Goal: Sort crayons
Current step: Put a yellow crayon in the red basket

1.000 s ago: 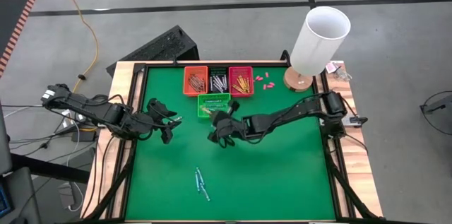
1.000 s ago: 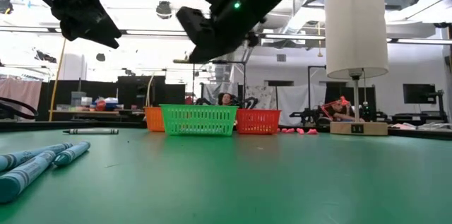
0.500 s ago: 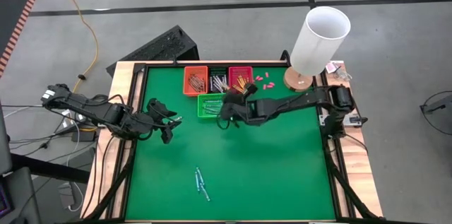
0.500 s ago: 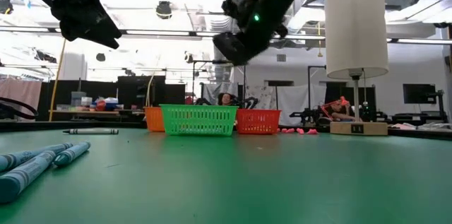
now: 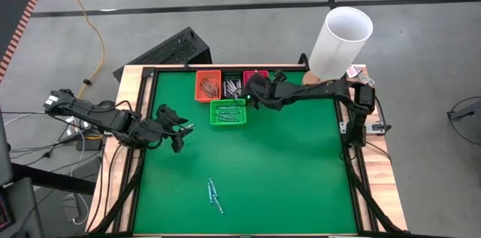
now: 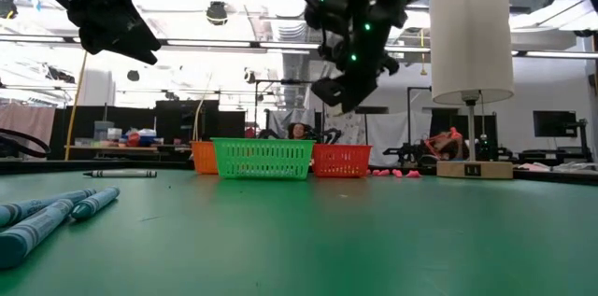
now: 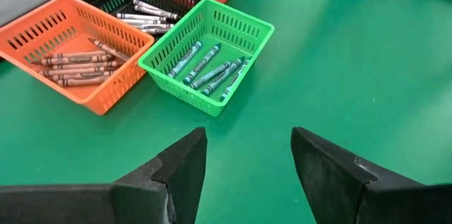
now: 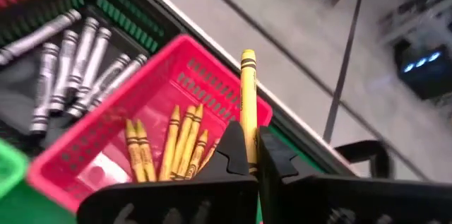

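My right gripper (image 8: 248, 155), fingers clamped on a yellow crayon (image 8: 248, 104), hovers above the red basket (image 8: 180, 90); left gripper (image 7: 247, 157) open near the desk's (image 5: 285, 178) left edge.

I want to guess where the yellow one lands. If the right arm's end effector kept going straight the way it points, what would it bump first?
Probably the red basket. The right end effector, shut on a yellow crayon, points at the yellow crayons already inside, though depth is hard to judge.

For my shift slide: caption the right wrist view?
Right gripper holds a yellow crayon upright above the red basket of yellow crayons.
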